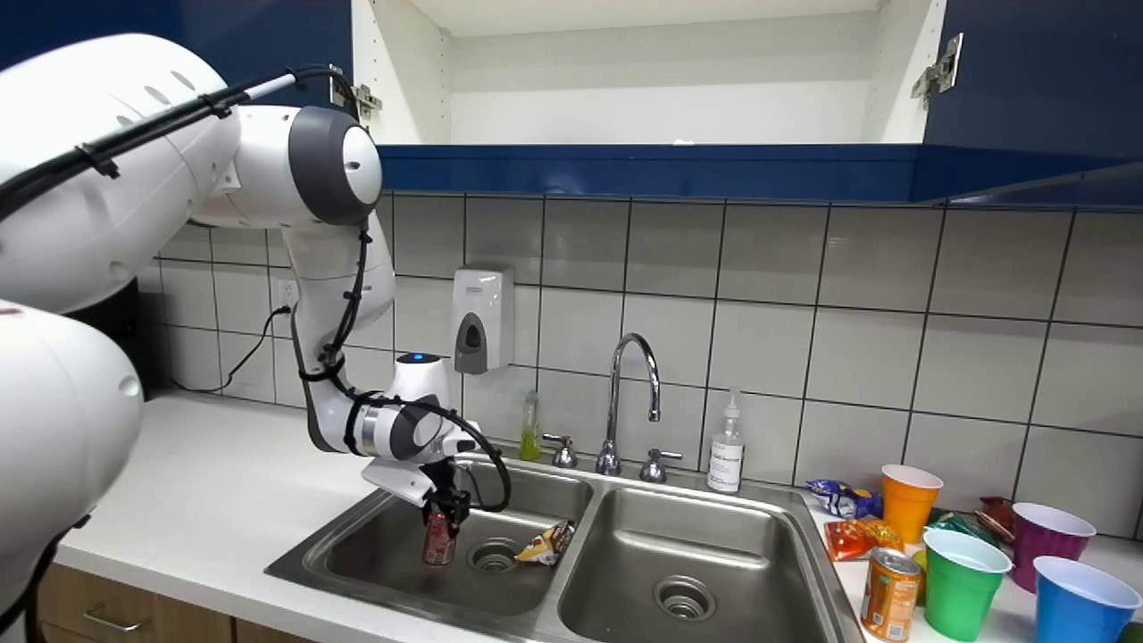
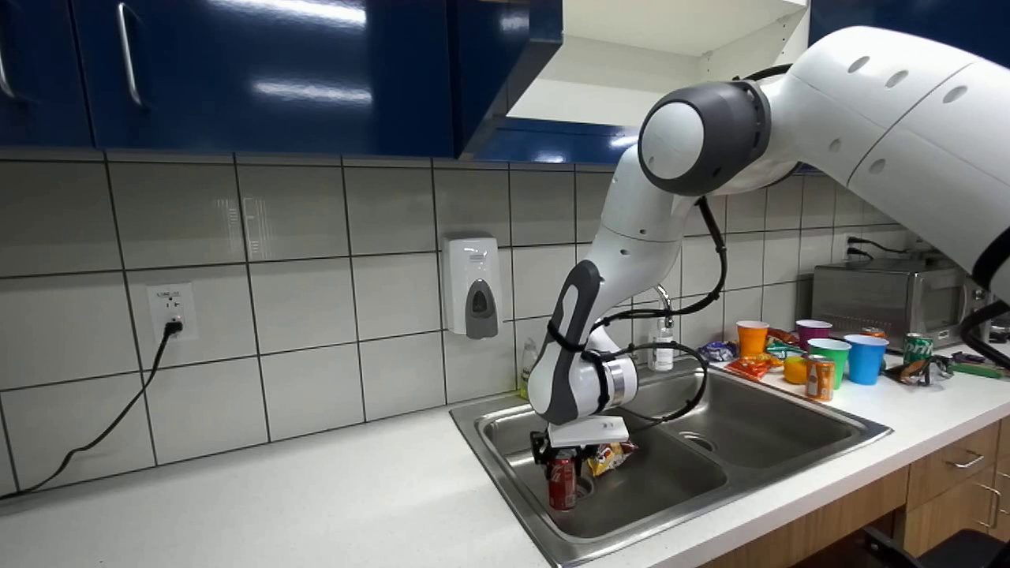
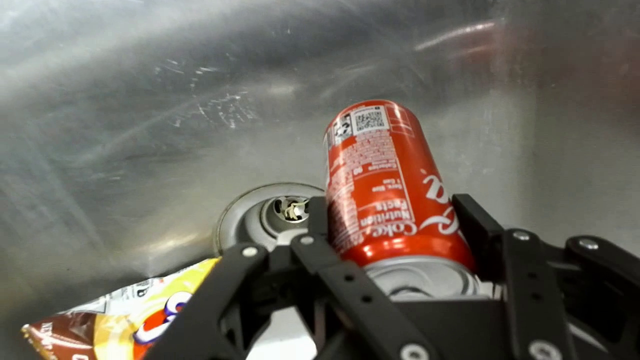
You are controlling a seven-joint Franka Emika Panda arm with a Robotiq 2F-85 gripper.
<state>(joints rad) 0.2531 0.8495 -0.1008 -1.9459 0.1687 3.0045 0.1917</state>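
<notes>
Black fingers (image 3: 477,225) clasp a red cylindrical metal can (image 3: 387,190) near its top, parted to its width, inside the grey steel sink basin (image 1: 545,496); the can's smooth side likely slips and dents, favouring a gentle mid-body hold.

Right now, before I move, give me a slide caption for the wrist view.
Gripper clasping a red Coke can in a metal sink, near the drain and a snack bag.

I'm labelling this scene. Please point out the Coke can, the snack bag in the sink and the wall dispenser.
Coke can (image 3: 387,187), wrist view: the red printed side.
Snack bag (image 1: 546,543), in an exterior view: the middle of its wrapper.
Wall dispenser (image 2: 464,274), in an exterior view: its white casing.
</notes>
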